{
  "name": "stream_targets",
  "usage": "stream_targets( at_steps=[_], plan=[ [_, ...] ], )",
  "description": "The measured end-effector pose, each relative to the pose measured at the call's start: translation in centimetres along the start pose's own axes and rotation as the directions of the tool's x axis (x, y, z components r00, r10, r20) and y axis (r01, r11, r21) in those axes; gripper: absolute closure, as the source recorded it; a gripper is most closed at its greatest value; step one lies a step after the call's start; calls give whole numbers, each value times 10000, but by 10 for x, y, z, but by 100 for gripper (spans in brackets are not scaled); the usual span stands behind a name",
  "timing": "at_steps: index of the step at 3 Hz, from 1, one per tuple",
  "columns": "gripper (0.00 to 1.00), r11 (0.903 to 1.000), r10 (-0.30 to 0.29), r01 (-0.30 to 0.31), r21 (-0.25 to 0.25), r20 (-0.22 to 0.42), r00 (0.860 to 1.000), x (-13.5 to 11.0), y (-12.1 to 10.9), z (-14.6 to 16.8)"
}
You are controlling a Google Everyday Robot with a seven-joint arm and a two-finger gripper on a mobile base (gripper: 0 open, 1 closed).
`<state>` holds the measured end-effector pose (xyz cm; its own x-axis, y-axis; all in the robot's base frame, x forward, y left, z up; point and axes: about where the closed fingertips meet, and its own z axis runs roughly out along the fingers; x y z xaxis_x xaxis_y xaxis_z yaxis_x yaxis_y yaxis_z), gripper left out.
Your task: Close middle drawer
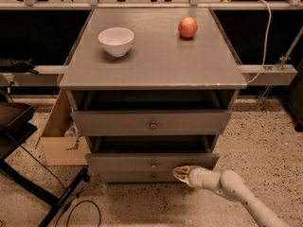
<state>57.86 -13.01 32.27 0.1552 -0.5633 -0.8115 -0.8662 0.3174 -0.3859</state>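
Observation:
The grey cabinet (156, 70) has three drawer fronts. The middle drawer (118, 162), with a small round dark knob (153, 164), stands out a short way, with a dark gap above its front. My gripper (182, 173), cream-coloured on a pale arm coming from the lower right, is shut and empty. Its tip is against the lower right part of the middle drawer's front, right of the knob. The top drawer (113, 122) above also stands slightly out. The narrow bottom front (128, 176) sits just below the middle one.
A white bowl (116, 40) and a red apple (188, 27) sit on the cabinet top. A cardboard box (59, 136) stands at the cabinet's left. Black stand legs (28, 188) and a cable (83, 209) lie on the speckled floor at lower left.

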Motion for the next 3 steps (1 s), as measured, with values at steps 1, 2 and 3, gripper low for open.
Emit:
stream_targets(
  at_steps=[1,2,3],
  plan=[
    [77,9997,-220,218,100,209,9995,-4,-14,9],
    [56,9997,-220,218,100,209,9995,-4,-14,9],
    [25,9997,-220,218,99,210,9995,-4,-14,9]
  ],
)
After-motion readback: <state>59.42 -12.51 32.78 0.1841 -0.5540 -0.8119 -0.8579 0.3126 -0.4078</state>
